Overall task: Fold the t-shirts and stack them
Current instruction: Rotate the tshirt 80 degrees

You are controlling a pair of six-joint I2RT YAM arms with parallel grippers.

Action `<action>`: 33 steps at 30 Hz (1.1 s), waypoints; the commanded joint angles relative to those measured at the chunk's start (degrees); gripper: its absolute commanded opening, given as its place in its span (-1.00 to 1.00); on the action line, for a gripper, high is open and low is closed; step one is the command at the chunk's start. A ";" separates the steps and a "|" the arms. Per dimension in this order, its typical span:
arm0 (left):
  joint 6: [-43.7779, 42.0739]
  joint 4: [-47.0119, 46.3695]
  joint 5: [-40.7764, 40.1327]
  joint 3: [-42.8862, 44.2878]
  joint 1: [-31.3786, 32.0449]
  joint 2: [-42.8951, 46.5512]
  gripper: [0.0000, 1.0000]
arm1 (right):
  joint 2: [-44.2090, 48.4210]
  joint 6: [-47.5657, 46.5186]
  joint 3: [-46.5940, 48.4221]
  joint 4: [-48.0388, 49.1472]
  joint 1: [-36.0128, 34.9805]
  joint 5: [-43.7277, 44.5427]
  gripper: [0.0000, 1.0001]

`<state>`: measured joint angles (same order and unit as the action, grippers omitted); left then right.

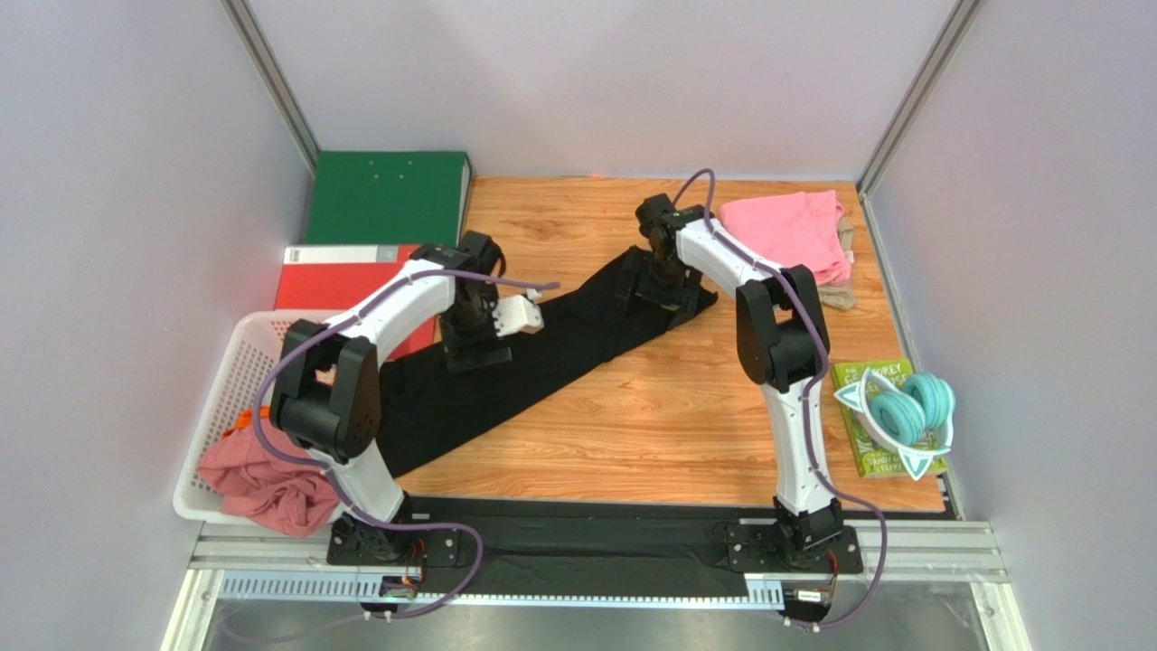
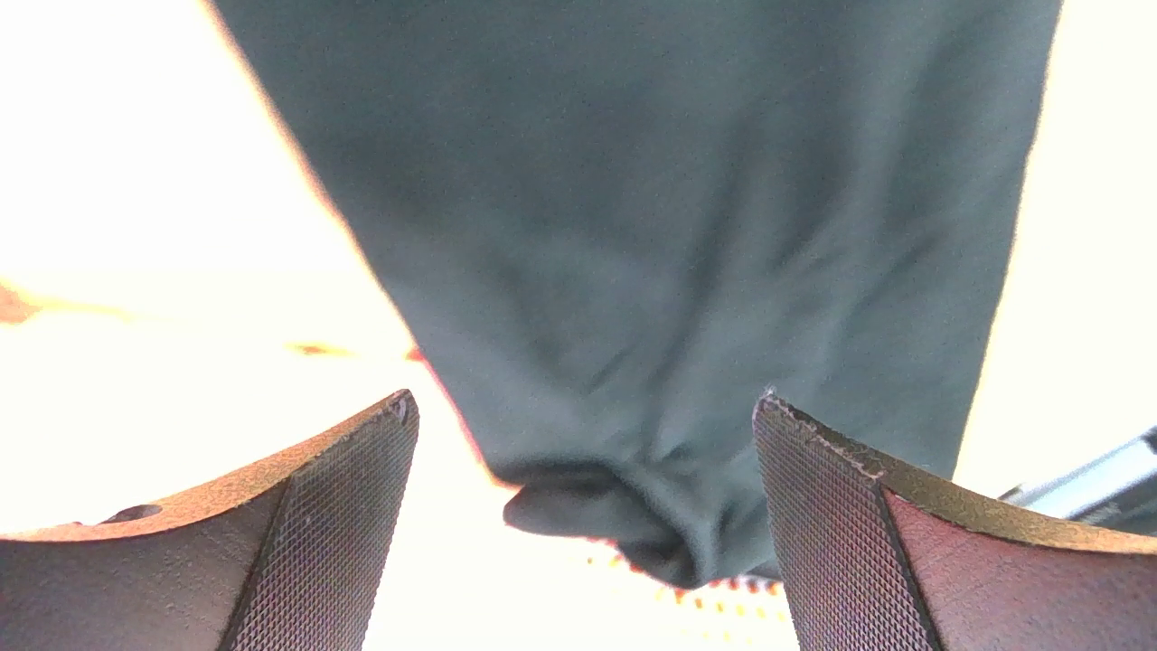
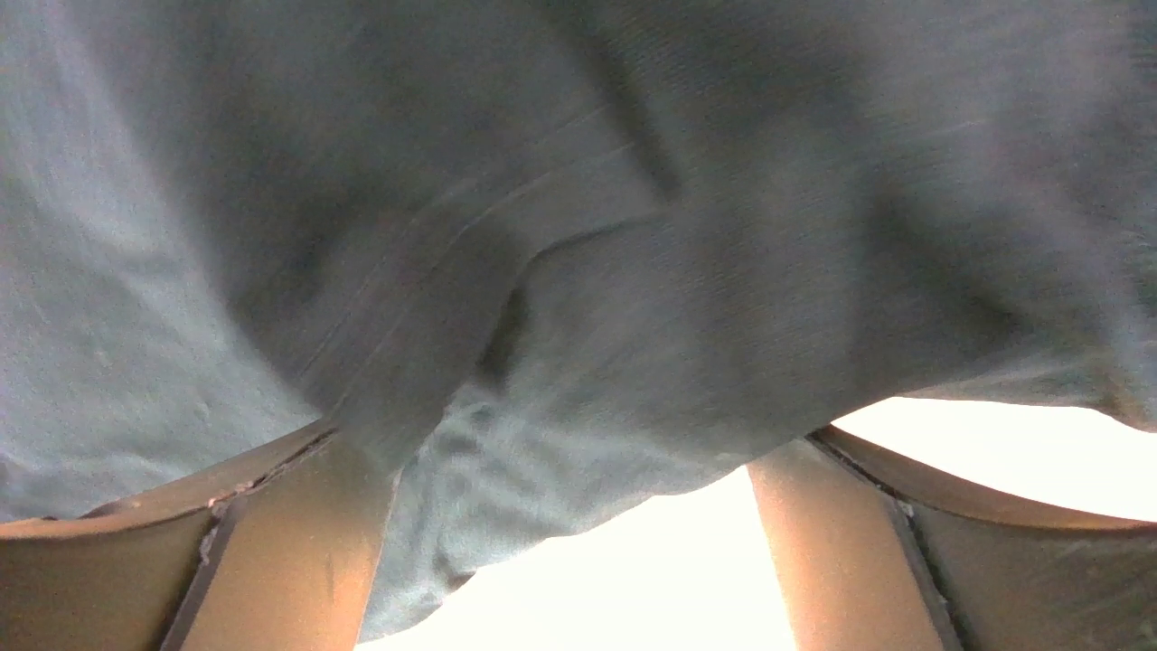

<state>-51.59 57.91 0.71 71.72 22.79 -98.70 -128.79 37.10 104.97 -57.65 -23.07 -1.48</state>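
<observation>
Left and right jaws wide apart over black t-shirt (image 1: 571,339); dusty-rose shirt (image 1: 265,482) in white basket (image 1: 247,364).

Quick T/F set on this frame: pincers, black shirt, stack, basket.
1. The left pincer and the right pincer both stand open over the black shirt. True.
2. The black shirt is folded into a neat square. False: it lies as a long diagonal band across the table.
3. A pink shirt lies folded at the table's far right. True.
4. The white basket is empty. False: a dusty-rose shirt lies crumpled in it.
</observation>
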 commanded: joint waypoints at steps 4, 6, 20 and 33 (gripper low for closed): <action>-2.19 2.39 0.44 2.03 -8.28 4.12 0.97 | -12.07 -3.00 21.18 -5.28 7.86 -1.24 1.00; -2.46 1.25 -0.27 -1.39 -8.28 4.91 0.97 | -14.81 -3.00 27.45 -7.64 9.00 -1.34 1.00; -0.18 -0.60 -2.64 -6.07 -3.10 1.05 0.96 | -10.54 -4.14 30.59 -2.57 11.56 -4.42 1.00; 2.55 -2.71 -8.00 -4.66 1.11 -6.77 0.96 | 4.79 -4.76 22.29 -0.89 9.54 -12.48 1.00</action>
<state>-50.26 56.10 -4.69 65.80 22.39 -104.73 -124.75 32.93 127.15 -59.96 -12.62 -7.70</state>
